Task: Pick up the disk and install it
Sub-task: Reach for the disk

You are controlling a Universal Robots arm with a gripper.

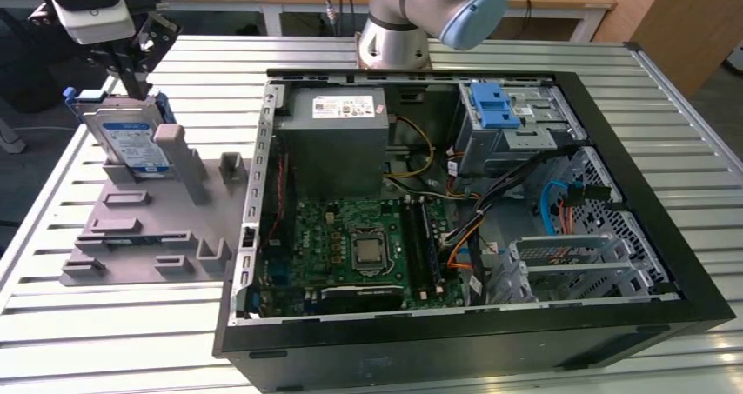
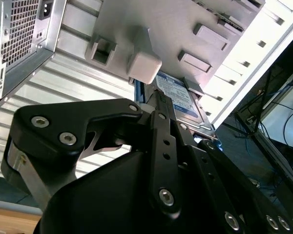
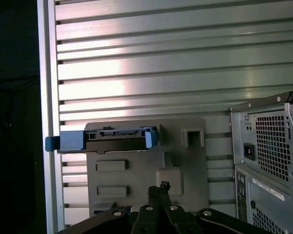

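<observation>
While propped upright, flat silver disk, angular black claw

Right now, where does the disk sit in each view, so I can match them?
Exterior view: the disk stands on edge in the grey fixture, at the exterior view's left.
Second wrist view: the disk shows past the fixture's pale block.
First wrist view: the disk edge-on across the fixture.
Shared landmark: the grey fixture.

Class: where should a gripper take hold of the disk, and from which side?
Take the disk by its upper edge, pinched across the flat faces, from above: it stands on edge in the grey fixture, which hems in its lower part.
</observation>
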